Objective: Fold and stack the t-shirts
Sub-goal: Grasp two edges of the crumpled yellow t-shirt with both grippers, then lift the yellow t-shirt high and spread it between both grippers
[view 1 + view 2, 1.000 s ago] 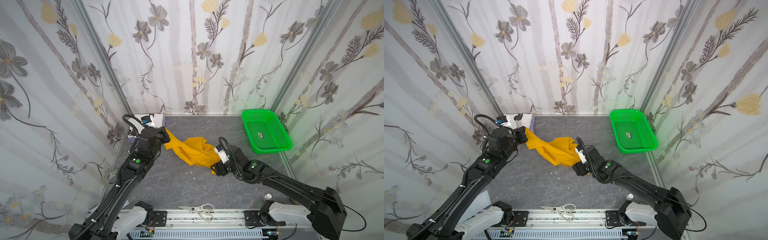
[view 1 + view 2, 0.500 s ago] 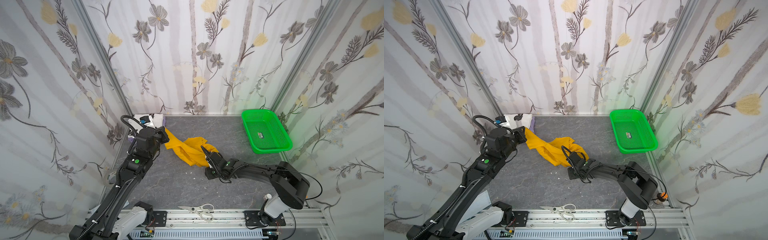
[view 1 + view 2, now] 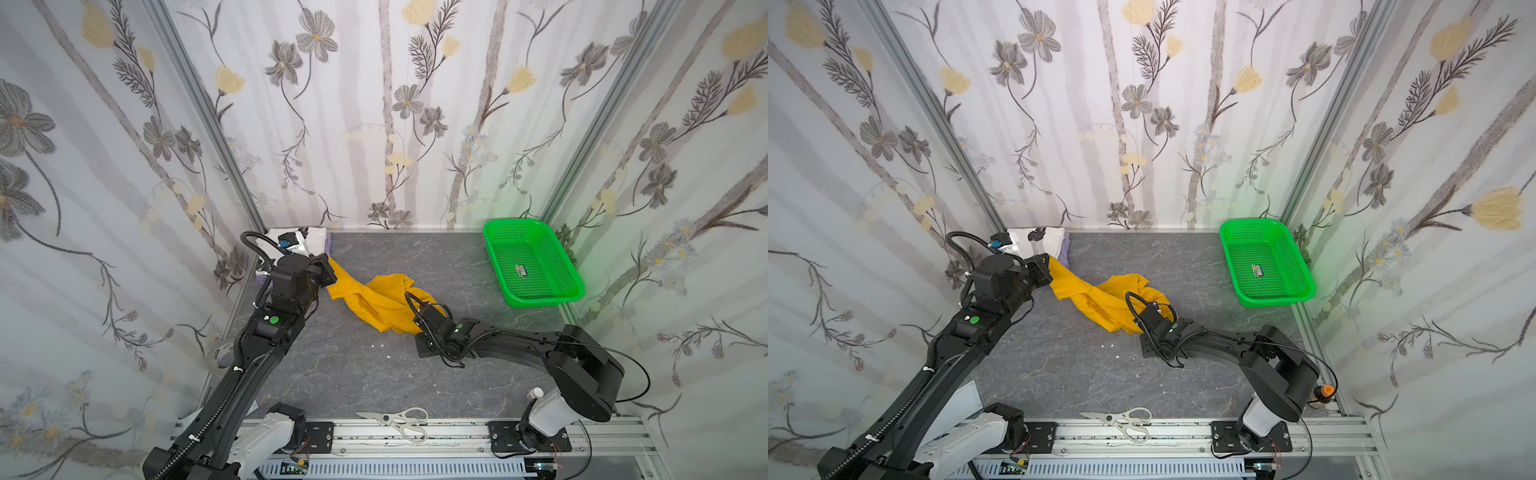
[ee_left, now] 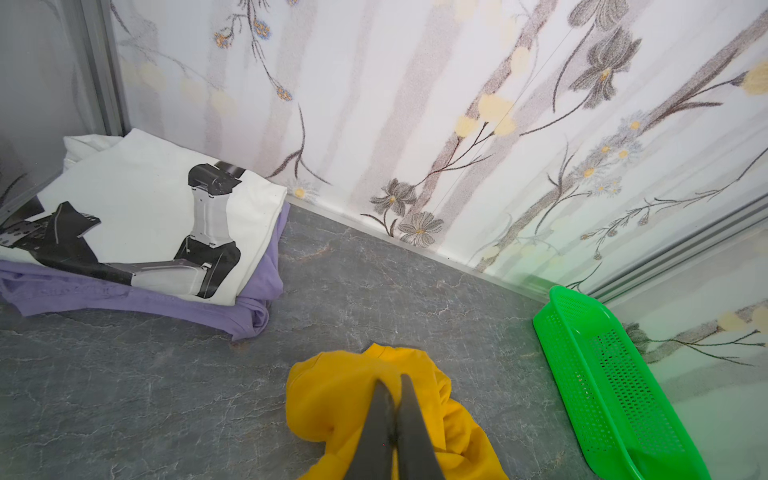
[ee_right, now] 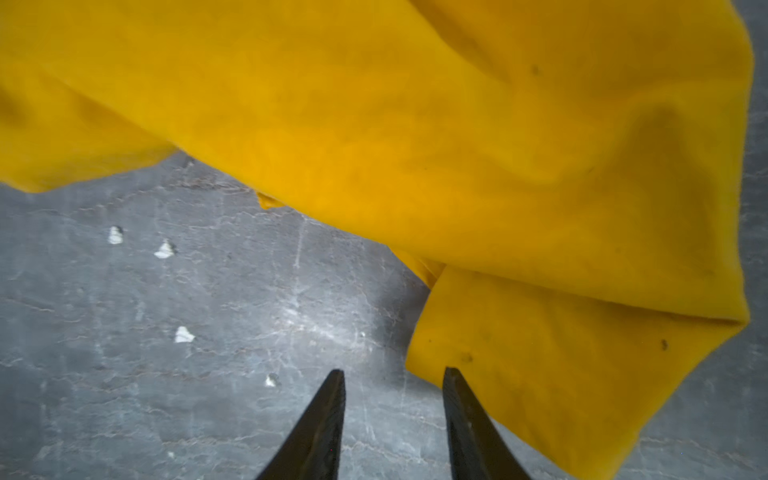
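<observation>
The mustard-yellow t-shirt (image 3: 376, 301) lies crumpled mid-counter (image 3: 353, 374), one end raised by the left hand (image 4: 392, 384), which is clamped on the cloth. The right hand (image 5: 392, 374), fingers apart, sits low at its near hem, gripping nothing. The white printed t-shirt (image 4: 137, 195) rests folded on the lavender t-shirt (image 4: 257, 286) in the far-left corner.

Two external cameras hang high over the table (image 3: 353, 374) at its 6 o'clock edge, tilted steeply down toward 12. Both top views share nearly the same whole scene, my arms included. My left wrist camera sits low behind my left pincer (image 4: 395, 380), facing about 1 o'clock across the table to the green basket (image 4: 602, 374) and the back wall. My right wrist camera looks toward 10 o'clock, very close over my right pincer (image 5: 395, 371) and the mustard t-shirt (image 5: 457, 124), which every view shares.
</observation>
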